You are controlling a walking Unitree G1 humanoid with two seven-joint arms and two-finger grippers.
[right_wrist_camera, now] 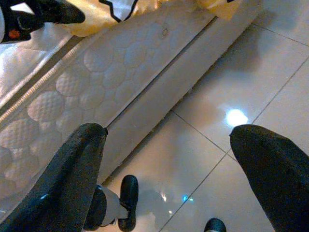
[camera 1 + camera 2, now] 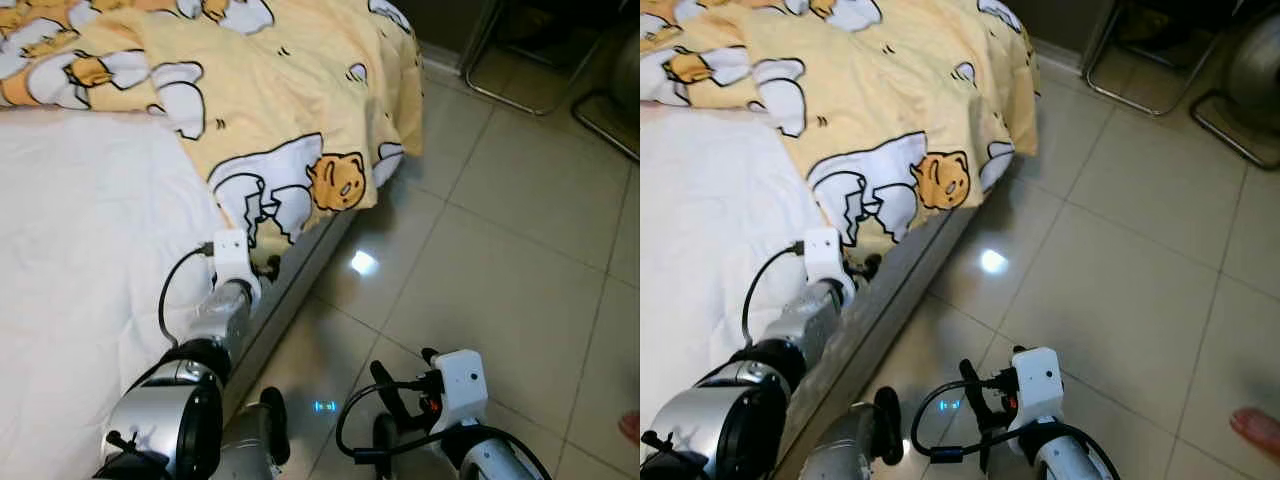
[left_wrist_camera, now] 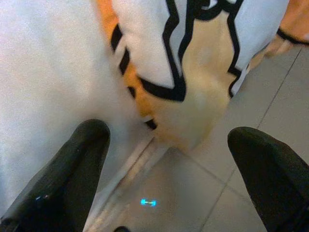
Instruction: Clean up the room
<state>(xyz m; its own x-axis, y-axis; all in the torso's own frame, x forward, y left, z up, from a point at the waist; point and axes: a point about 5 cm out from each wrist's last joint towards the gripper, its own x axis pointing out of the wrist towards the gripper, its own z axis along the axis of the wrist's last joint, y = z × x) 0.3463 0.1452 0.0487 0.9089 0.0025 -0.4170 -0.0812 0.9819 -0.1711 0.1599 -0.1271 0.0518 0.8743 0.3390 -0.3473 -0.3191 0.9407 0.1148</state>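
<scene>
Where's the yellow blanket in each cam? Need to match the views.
Left eye: blanket fills the upper middle, its corner hanging off the bed toward the tiles.
Right eye: same blanket, upper left to middle.
Left wrist: hanging corner close up, straight ahead.
Right wrist: a yellow strip at the far edge, above the mattress side.
Shared landmark: cyan glint on the floor tile.

This is a bedroom in a home. A bed (image 2: pixel 90 250) with a white sheet carries a yellow cartoon-print duvet (image 2: pixel 290 90), and beside the bed lies a pale tiled floor (image 2: pixel 500 280).
</scene>
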